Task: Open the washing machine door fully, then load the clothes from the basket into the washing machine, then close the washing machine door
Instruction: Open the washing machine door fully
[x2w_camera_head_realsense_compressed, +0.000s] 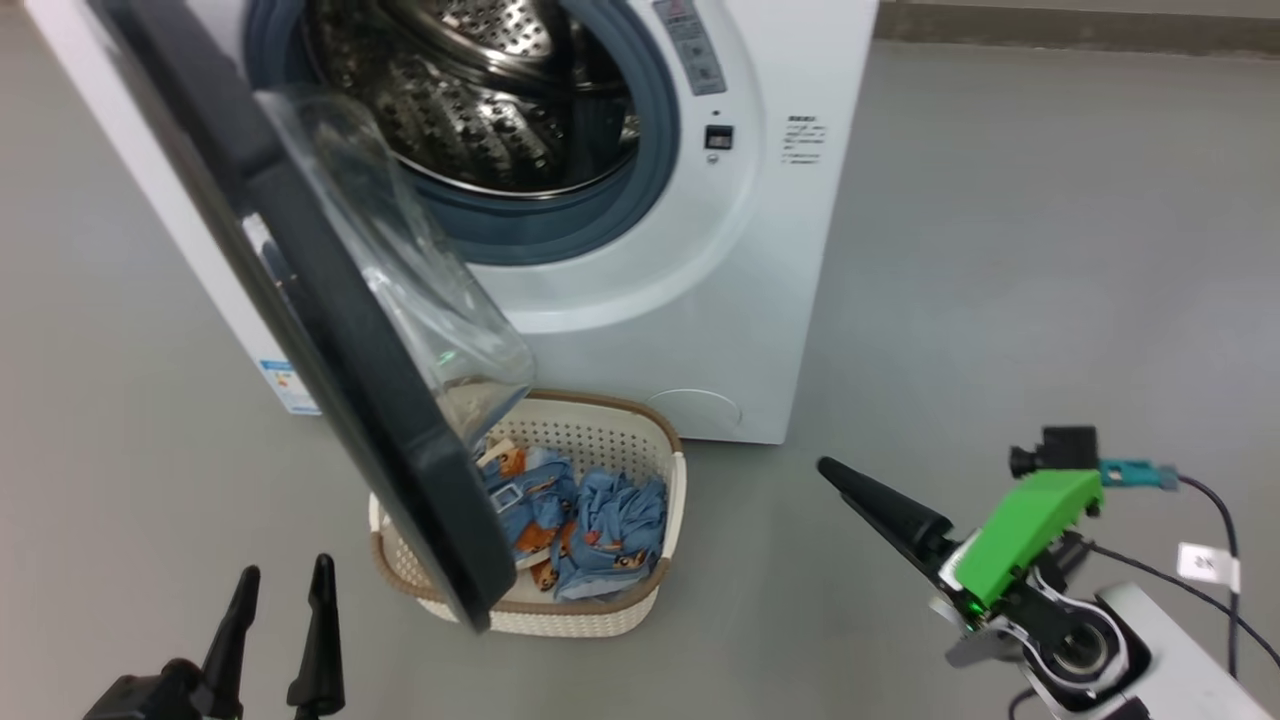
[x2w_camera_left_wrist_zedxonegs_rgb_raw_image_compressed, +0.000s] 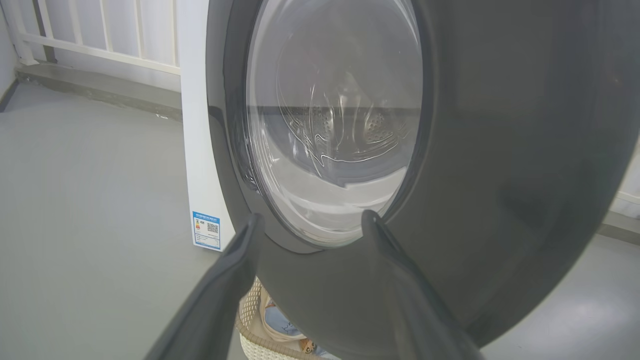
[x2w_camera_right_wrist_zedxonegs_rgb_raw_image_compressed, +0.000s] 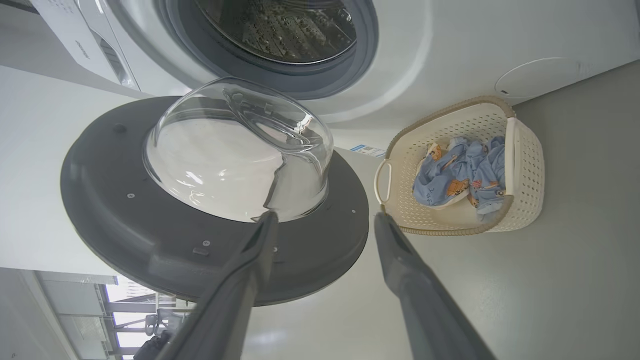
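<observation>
Head view: shows door (x2w_camera_head_realsense_compressed: 410, 460) standing wide open ahead of left gripper (x2w_camera_head_realsense_compressed: 284, 572), a glossy black ring with a clear glass bowl bulging from its inner face. Finds that gripper's fingers spread, holding nothing, short of the door.

Left wrist view: looks along those fingers at the door's dark outer face, with the glass between the tips.

Right wrist view: shows right gripper (x2w_camera_right_wrist_zedxonegs_rgb_raw_image_compressed: 326, 216) open and empty, facing the door's inner side, apart from it. Puts basket (x2w_camera_right_wrist_zedxonegs_rgb_raw_image_compressed: 525, 150) beyond one finger, cream with brown rim, on floor (x2w_camera_head_realsense_compressed: 1000, 300) before white washer (x2w_camera_head_realsense_compressed: 640, 330). Holds clothes (x2w_camera_right_wrist_zedxonegs_rgb_raw_image_compressed: 465, 175), light blue with orange-brown animals, crumpled. Shows steel drum (x2w_camera_head_realsense_compressed: 480, 100) within grey gasket (x2w_camera_head_realsense_compressed: 640, 170).
</observation>
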